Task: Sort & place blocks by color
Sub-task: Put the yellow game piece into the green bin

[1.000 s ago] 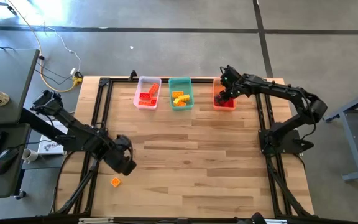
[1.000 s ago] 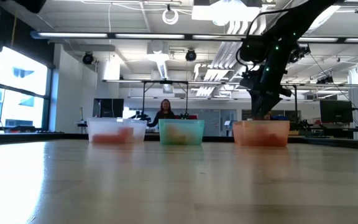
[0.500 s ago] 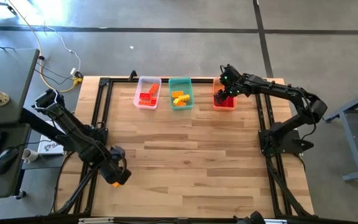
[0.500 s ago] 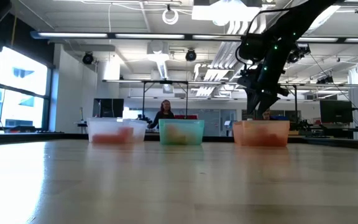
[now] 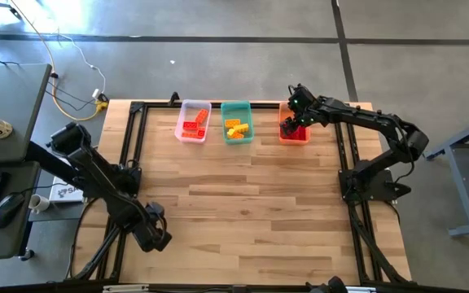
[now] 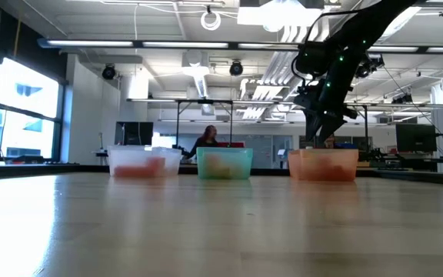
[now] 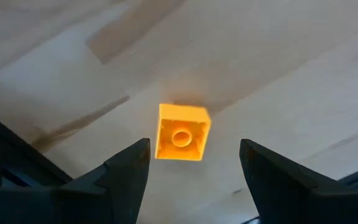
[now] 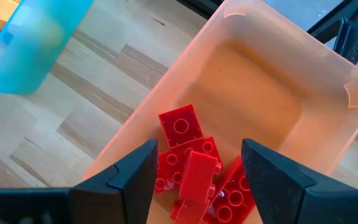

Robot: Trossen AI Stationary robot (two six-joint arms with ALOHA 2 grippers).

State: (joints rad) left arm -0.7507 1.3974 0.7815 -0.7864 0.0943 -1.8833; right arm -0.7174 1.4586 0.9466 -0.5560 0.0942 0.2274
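Since a second ago the left gripper [image 5: 155,237] has swung from the table's near-left interior to the spot by the near-left edge where a lone yellow-orange block [image 7: 182,132] lay, and it now hovers right over that block, jaws spread with one finger on each side and not touching it. That block sits on the wooden table [image 5: 259,191], well apart from the three bins. Over the orange bin [image 5: 295,137], at the far right of the bin row, the right gripper [image 8: 199,168] hangs with jaws spread above a pile of red blocks [image 8: 194,171]. The teal bin [image 5: 236,122] sits just left of the orange one, holding yellow blocks [image 5: 235,128], and the clear bin [image 5: 193,121] beyond it holds orange-red blocks [image 5: 192,126].
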